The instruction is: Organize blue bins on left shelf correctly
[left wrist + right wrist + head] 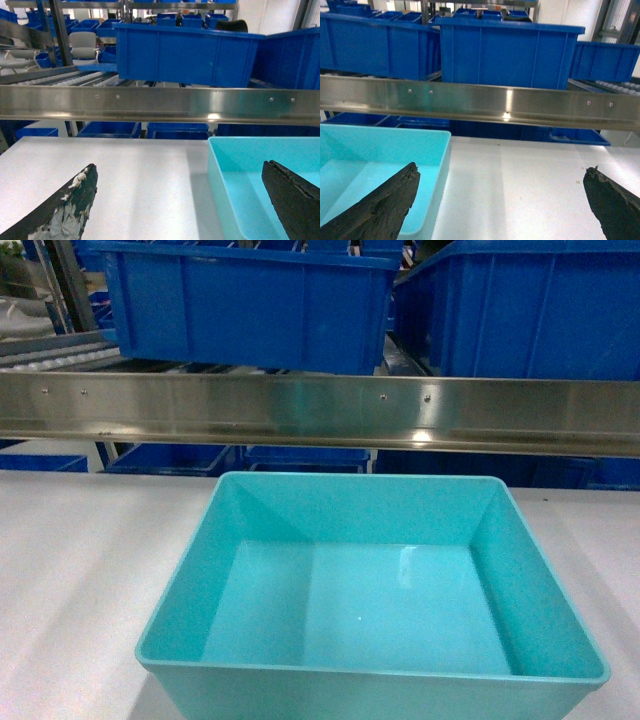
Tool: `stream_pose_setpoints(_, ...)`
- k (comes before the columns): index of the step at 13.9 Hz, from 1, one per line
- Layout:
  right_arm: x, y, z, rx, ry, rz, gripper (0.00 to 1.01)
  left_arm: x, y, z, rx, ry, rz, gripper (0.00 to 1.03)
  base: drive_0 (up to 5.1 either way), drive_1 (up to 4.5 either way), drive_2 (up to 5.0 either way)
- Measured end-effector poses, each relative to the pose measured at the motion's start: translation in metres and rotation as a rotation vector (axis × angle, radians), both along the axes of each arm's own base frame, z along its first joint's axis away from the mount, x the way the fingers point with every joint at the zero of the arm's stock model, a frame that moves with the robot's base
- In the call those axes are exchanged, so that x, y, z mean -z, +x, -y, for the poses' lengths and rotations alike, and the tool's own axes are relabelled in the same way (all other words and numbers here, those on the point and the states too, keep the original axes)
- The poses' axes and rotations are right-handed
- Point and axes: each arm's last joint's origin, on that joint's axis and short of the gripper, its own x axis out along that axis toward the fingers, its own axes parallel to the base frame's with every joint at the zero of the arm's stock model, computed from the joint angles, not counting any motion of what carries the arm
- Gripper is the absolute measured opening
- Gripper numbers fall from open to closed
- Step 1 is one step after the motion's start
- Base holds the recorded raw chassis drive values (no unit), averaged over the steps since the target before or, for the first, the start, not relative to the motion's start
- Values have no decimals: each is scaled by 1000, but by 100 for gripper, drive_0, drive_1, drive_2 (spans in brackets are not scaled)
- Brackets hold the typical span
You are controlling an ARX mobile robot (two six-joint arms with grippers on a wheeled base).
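Bin: a light turquoise bin [372, 590] sits empty and upright on the white counter [80, 570], just in front of the steel rail.
Shelf: the left shelf [320, 412] has a shiny steel cross rail, with dark-blue crates [245, 305] resting on roller tracks above it.
Left claw: the left claw [182, 200] is spread wide and holds nothing; its right finger is short of the bin.
Right claw: the right claw [502, 200] is spread wide and holds nothing; its left finger is short of the bin.
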Motion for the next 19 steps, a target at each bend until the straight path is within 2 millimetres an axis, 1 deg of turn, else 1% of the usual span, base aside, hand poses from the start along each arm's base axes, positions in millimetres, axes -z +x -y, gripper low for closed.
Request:
stream_pose_setpoints(1, -4, 10, -4, -21, 5, -8, 98, -11, 13, 1, 34, -11, -9, 98, 0, 0, 0)
stream_pose_setpoints(2, -5, 26, -7, -26, 13, -75, 98, -22, 35, 3, 67, -11, -65, 98, 0, 0, 0)
stream_pose_setpoints(3, -13, 41, -10, -14, 11, -104, 98, -28, 53, 5, 67, -9, -137, 98, 0, 0, 0)
stream_pose_setpoints(4, -22, 61, -17, -35, 6, -150, 98, -27, 73, 8, 59, -4, -206, 98, 0, 0, 0)
stream_pose_setpoints(5, -24, 78, -21, -35, 0, -186, 98, -22, 92, 10, 47, -4, -285, 98, 0, 0, 0)
stream_pose_setpoints(6, -22, 98, -24, -23, -2, -258, 98, -15, 108, 13, 40, -9, -351, 98, 0, 0, 0)
stream_pose_setpoints(9, -13, 141, -34, -23, -16, -401, 98, 7, 138, 30, 56, -17, -481, 98, 0, 0, 0)
stream_pose_setpoints(10, -8, 160, -37, -18, -19, -438, 98, 14, 154, 35, 73, -48, -555, 98, 0, 0, 0)
stream_pose_setpoints(11, -5, 165, -36, -15, -17, -454, 98, 19, 162, 37, 108, -107, -612, 98, 0, 0, 0)
stream_pose_setpoints(12, -5, 164, -36, -18, -16, -454, 98, 22, 162, 37, 105, -137, -634, 98, 0, 0, 0)
stream_pose_setpoints(13, -6, 164, -36, -18, -15, -450, 98, 21, 162, 38, 103, -154, -628, 98, 0, 0, 0)
stream_pose_setpoints(19, -6, 165, -36, -21, -12, -451, 98, 20, 162, 38, 99, -172, -624, 98, 0, 0, 0)
